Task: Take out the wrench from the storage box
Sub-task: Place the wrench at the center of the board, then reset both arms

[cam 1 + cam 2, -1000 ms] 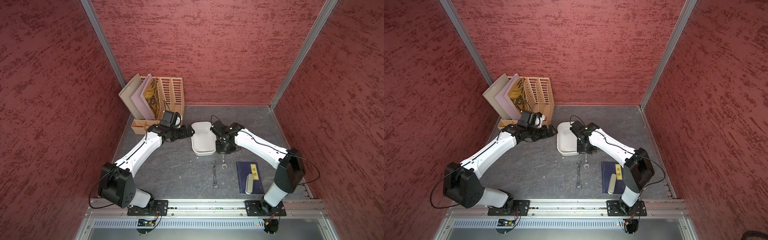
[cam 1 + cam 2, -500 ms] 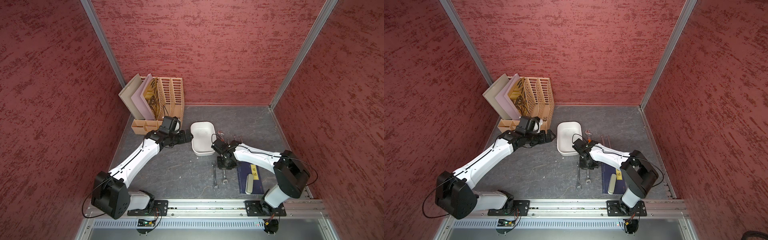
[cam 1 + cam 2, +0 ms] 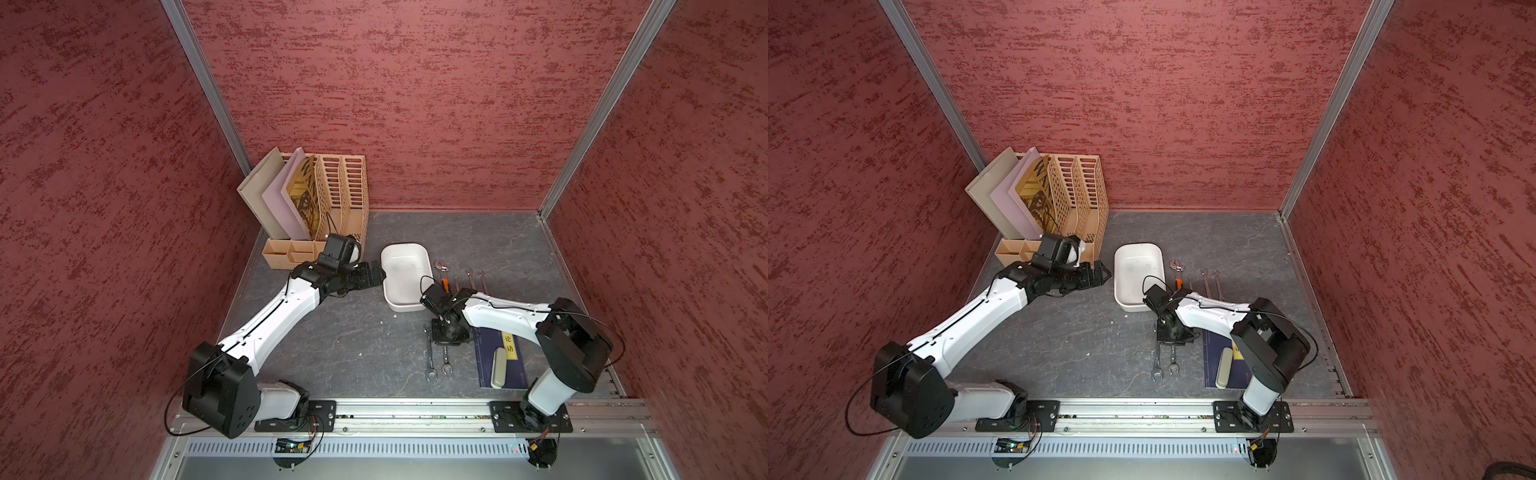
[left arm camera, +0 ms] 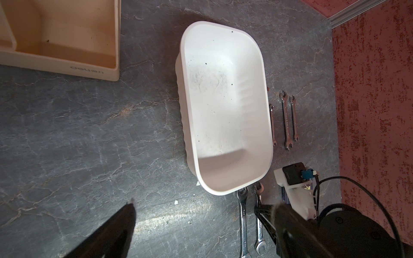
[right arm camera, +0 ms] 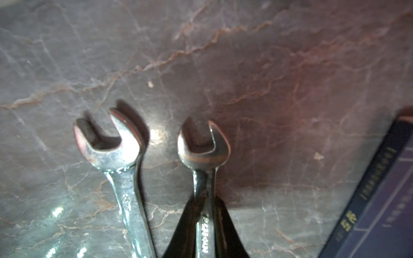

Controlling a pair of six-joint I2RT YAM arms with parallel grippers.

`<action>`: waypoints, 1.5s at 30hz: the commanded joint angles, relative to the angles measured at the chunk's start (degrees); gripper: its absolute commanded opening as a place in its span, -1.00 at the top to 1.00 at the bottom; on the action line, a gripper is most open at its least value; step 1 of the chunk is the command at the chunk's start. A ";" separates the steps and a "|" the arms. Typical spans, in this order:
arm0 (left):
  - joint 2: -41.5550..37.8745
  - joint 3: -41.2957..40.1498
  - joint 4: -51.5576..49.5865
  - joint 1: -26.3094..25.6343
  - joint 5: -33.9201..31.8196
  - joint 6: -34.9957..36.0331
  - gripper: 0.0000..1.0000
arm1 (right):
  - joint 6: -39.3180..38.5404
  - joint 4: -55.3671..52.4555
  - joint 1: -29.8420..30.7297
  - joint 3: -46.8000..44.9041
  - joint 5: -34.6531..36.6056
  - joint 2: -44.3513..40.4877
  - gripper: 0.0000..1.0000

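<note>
Now that the right arm has swung down from the storage box (image 3: 405, 270) to the counter (image 3: 353, 340), the tub sits empty; left end effector (image 3: 374, 274) gapes wide beside it; right end effector (image 5: 204, 201) still pinches the wrench (image 5: 204, 143), laid beside a second wrench (image 5: 109, 145); job nearly done, I'd say; its shank hides under the fingers, and whether it lies flat is unclear.

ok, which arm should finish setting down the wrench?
Right. The right hand grips the wrench, down on the table by a second wrench. The left hand is open beside the empty storage box.
</note>
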 commanded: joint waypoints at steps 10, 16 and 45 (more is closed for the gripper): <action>-4.81 -0.98 3.75 -0.48 -8.73 5.75 -0.99 | -4.37 -2.88 0.30 6.36 10.91 -4.56 0.06; -8.89 -12.42 23.20 -0.35 -25.28 12.16 -0.99 | -18.25 7.93 -0.16 6.62 36.98 -17.15 -0.35; 11.13 -39.53 86.12 27.51 -3.36 28.61 -0.99 | -45.29 95.60 -42.74 -32.67 9.80 -8.17 -0.97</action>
